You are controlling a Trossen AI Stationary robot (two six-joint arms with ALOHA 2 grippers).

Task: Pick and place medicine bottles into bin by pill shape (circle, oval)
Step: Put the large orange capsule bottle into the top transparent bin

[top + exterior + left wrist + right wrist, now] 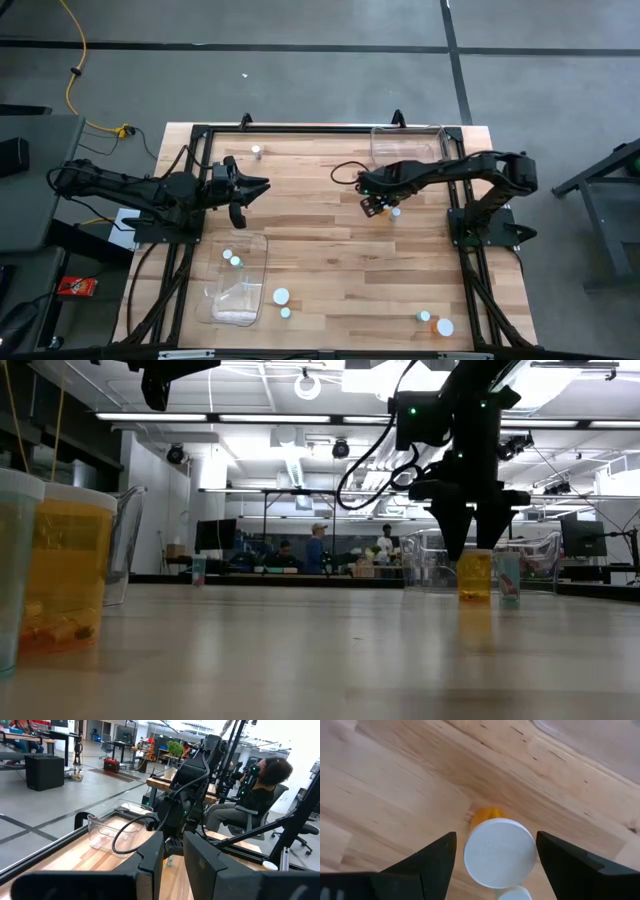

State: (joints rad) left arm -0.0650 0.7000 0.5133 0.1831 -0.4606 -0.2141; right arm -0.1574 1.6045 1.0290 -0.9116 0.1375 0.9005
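- Left gripper point(262, 186) hangs over the table's left half, at about ten o'clock from the table's middle, pointing toward the right arm. Its fingers point(150, 862) stand a narrow gap apart with nothing between them.
- Clear bin point(250, 285) lies at about seven o'clock from the table's middle, below the left gripper. Two teal bottles point(232, 259) sit inside it near its upper end.
- One small white-capped bottle point(257, 151) stands alone near the far edge, at about eleven o'clock.
- Two white-capped bottles point(281, 297) stand just outside the bin's right side, at about six o'clock.
- Second clear bin point(405, 142) sits at the far edge, at about one o'clock, just beyond the right gripper.
- Right gripper point(378, 206) is lowered at about two o'clock from the table's middle. Its fingers point(432, 862) are spread wide on either side of an orange bottle point(499, 851) with a white cap; the wrist view shows gaps on both sides, so it is not clamped.
- A pale teal bottle point(508, 577) stands just beside the orange one.
- Two more bottles point(436, 322), one orange, stand near the front edge at about five o'clock.
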